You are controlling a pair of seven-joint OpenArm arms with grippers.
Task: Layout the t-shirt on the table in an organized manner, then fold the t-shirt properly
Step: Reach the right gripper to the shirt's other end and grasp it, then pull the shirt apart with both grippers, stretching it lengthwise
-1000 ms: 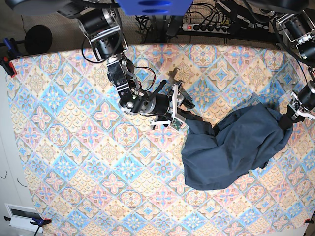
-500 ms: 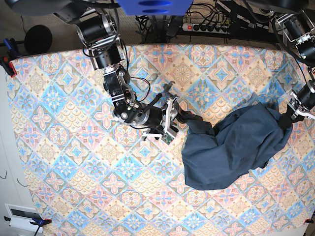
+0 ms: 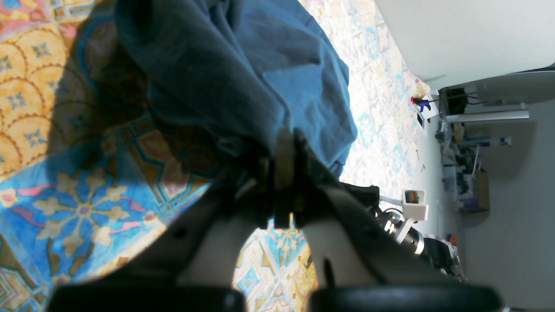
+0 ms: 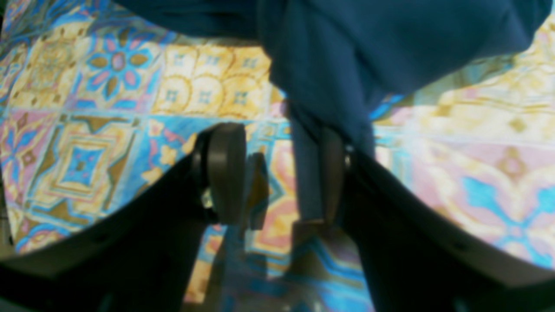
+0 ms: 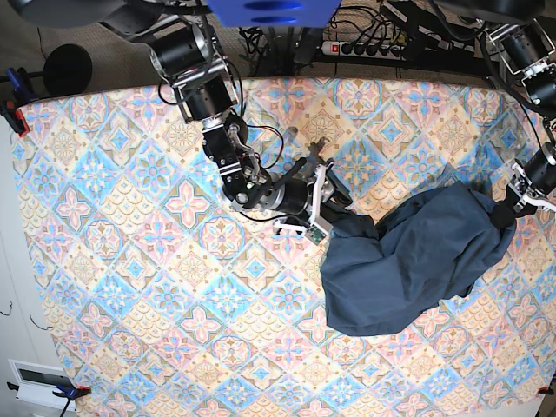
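The dark navy t-shirt lies crumpled on the right half of the patterned table. My left gripper is at the shirt's right edge. In the left wrist view it is shut on a bunched edge of the t-shirt. My right gripper is at the shirt's left tip. In the right wrist view it is open, low over the cloth. A fold of the t-shirt hangs between the jaws, against the right finger.
A power strip and cables lie beyond the table's far edge. Clamps hold the cloth at the left edge. A white device sits off the front left corner. A black round object is at the back left.
My right gripper drew back to the left, then returned right to the shirt's left tip. The left gripper and the shirt's bulk have stayed put.
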